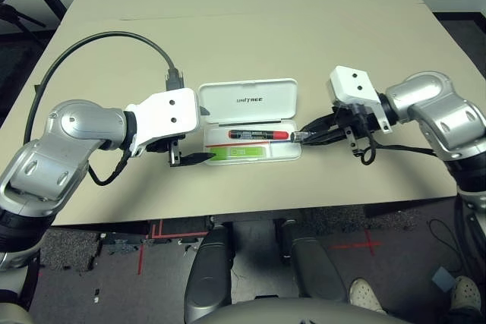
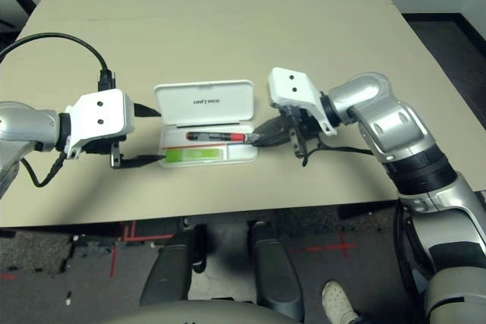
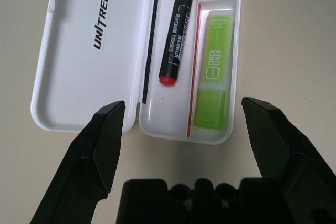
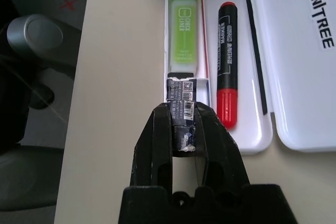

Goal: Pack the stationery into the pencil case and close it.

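Right claw (image 4: 182,129), clamped on dark piece (image 4: 182,111), over case rim (image 4: 167,85).

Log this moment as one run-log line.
case: open | marker, green stick: inside | right end effector: holding dark piece at case end | left end effector: open

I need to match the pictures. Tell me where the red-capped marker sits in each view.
Left eye: marker in the open case, centre.
Right eye: marker left of centre.
Left wrist: marker beside the green stick.
Right wrist: marker, cap nearest the camera.
Shared landmark: the UNITREE lid.
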Action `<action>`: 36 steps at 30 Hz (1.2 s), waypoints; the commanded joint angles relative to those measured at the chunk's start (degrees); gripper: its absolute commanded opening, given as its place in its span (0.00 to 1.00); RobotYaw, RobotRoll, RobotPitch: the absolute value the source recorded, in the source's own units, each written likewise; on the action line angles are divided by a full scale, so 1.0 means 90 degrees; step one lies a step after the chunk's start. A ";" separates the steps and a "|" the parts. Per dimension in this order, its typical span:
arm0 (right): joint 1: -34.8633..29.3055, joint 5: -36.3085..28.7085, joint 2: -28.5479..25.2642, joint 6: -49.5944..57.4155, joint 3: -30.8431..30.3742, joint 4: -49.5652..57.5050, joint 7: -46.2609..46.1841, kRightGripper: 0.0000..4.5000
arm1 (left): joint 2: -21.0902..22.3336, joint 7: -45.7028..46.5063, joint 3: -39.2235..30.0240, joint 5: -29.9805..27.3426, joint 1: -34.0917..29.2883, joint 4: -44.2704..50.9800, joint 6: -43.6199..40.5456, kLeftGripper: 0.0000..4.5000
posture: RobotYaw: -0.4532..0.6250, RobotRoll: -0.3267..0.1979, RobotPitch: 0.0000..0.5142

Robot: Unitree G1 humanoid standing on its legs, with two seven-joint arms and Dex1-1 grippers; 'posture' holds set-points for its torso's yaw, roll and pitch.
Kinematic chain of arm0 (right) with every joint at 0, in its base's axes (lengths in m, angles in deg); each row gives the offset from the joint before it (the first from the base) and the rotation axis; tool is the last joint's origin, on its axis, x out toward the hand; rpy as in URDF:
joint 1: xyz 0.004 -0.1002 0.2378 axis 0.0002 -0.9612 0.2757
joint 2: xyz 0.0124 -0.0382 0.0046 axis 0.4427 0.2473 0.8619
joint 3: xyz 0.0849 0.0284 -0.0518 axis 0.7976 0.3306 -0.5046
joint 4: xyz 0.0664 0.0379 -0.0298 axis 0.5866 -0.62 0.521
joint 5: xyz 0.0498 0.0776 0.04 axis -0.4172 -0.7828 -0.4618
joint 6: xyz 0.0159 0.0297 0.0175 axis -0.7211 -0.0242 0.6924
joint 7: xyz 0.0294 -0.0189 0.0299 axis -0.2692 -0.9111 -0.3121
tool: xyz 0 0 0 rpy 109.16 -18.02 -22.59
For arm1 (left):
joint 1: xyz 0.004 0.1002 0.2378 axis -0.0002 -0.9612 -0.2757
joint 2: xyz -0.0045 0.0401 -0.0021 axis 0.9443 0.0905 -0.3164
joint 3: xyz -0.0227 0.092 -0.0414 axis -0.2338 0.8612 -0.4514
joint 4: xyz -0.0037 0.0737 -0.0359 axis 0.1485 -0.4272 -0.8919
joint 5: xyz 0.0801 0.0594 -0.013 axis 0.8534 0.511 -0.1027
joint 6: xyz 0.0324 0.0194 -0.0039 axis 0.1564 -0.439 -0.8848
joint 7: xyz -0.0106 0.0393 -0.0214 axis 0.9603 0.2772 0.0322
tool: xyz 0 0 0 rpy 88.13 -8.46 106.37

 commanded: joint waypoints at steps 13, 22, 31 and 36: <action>0.0016 0.0805 0.0576 -0.0659 -0.0417 -0.0760 -0.0181 0.07 | 0.0141 0.0009 -0.0153 -0.0083 -0.0245 0.0289 -0.0206 1.00 | 0.50 0.62 0.42; -0.0036 0.0972 0.0691 -0.0783 -0.0372 -0.0822 -0.0326 0.46 | 0.0130 0.0006 -0.0156 -0.0036 -0.0272 0.0284 -0.0190 1.00 | 0.49 0.62 0.41; 0.0119 0.0730 0.0637 -0.0739 -0.0109 -0.0714 -0.0270 0.99 | 0.0122 -0.0014 -0.0137 -0.0002 -0.0271 0.0213 -0.0126 1.00 | 0.49 0.62 0.40; 0.0100 -0.0069 0.0284 -0.0234 0.0546 -0.0337 0.0094 0.99 | 0.0217 -0.0031 -0.0284 0.0012 -0.0438 0.0109 -0.0065 1.00 | 0.49 0.62 0.39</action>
